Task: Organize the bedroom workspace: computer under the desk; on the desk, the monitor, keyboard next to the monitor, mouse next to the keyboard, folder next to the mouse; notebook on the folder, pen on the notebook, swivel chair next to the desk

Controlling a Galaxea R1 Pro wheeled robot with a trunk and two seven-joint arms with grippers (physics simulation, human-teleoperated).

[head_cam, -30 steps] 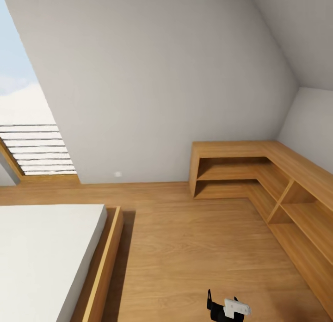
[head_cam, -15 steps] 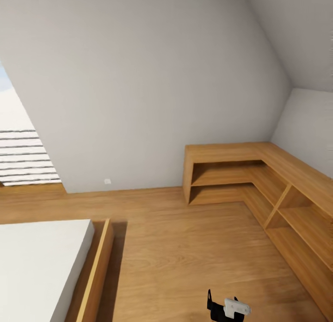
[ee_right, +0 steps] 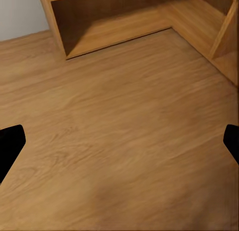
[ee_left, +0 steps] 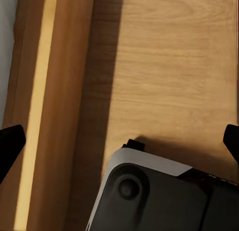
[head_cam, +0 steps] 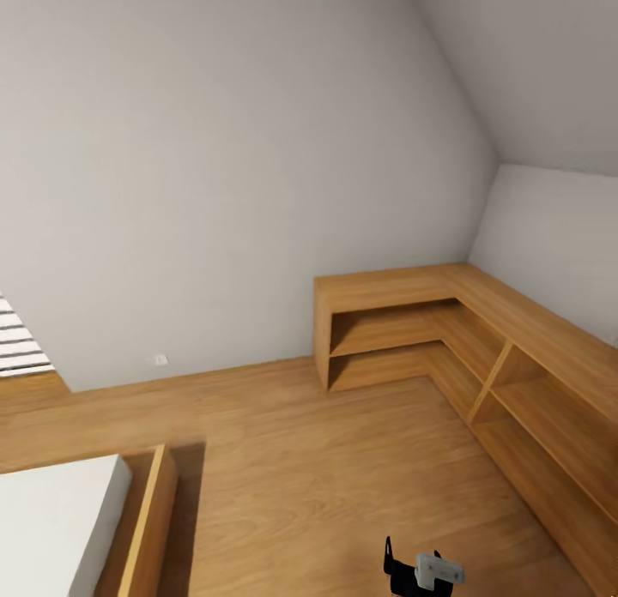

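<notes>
A warm wooden plank floor (head_cam: pixel 326 460) is bounded by plain grey-white walls (head_cam: pixel 215 168) under a sloped ceiling (head_cam: pixel 532 57), with a low L-shaped wooden shelving unit (head_cam: pixel 446 322) set in the corner, a wood-framed bed (head_cam: pixel 77 520) and a slatted window (head_cam: pixel 19 344).

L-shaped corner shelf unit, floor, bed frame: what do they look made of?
The light L-shaped open shelf unit looks like honey-toned wood or veneer with a matte finish: faint grain, flat boards. The plank floor looks like wood or laminate of a similar tone, with visible grain streaks and a slight sheen. The bed frame's rail seems to be the same wood; a render, so the real material is open.
</notes>
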